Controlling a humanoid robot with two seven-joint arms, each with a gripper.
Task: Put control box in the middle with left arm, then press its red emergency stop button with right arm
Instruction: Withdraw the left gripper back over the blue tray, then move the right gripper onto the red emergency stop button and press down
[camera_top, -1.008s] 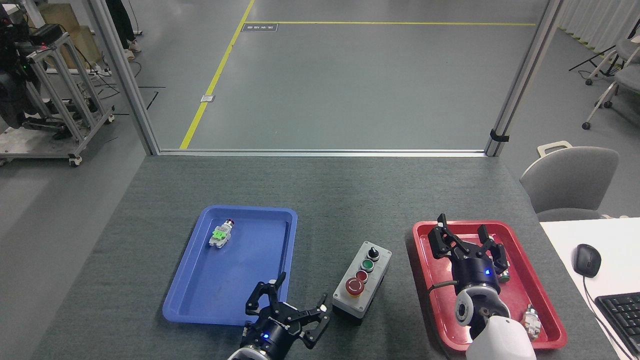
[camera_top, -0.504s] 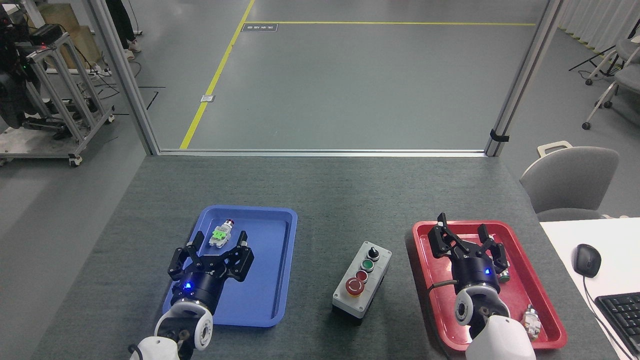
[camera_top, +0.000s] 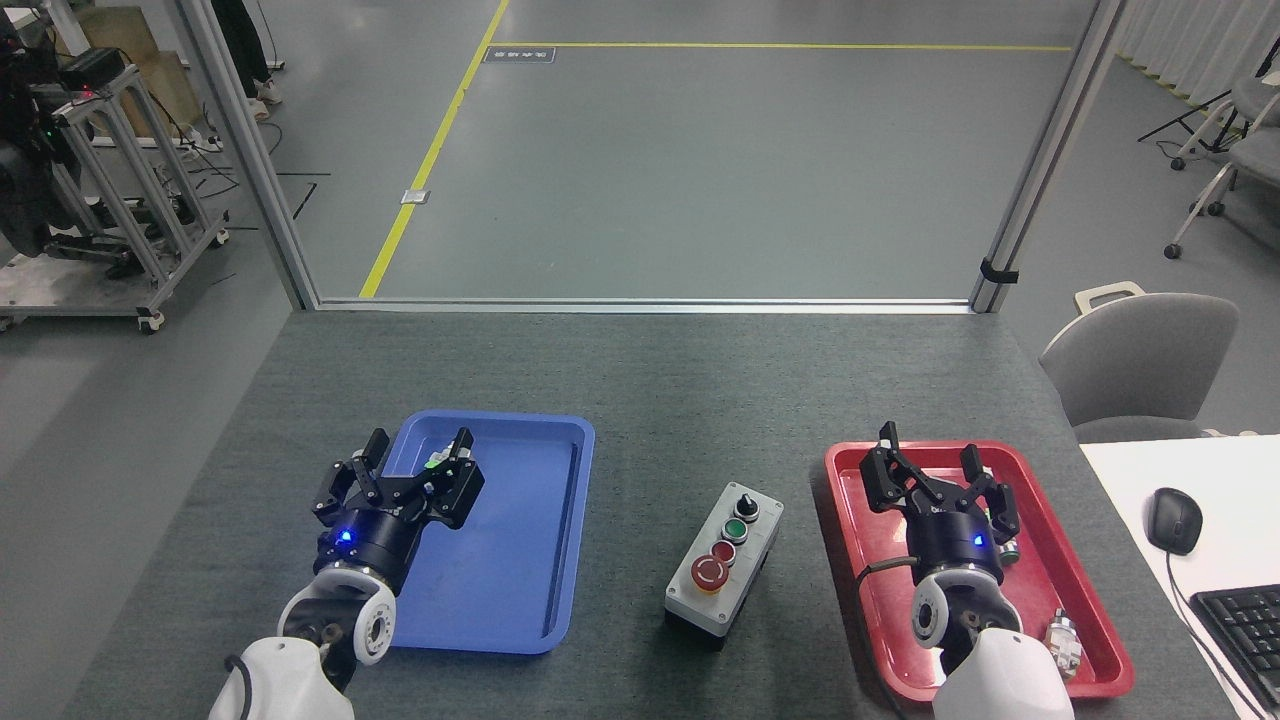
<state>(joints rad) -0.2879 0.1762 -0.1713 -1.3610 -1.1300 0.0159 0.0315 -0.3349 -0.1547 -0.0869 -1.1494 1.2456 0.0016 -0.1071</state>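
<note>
The control box (camera_top: 724, 563) lies on the desk (camera_top: 660, 380) between the blue tray (camera_top: 500, 600) and the red tray (camera_top: 1040, 500), well apart from both grippers. The left gripper (camera_top: 405, 480) hovers over the blue tray's left edge, fingers (camera_top: 375, 455) spread apart and empty. The right gripper (camera_top: 940, 480) hangs over the red tray, fingers apart too. The desk has a grey, felt-like cover; beyond it lies smooth grey floor (camera_top: 700, 170) with yellow lines. The box is oblong, light grey on a black base.
</note>
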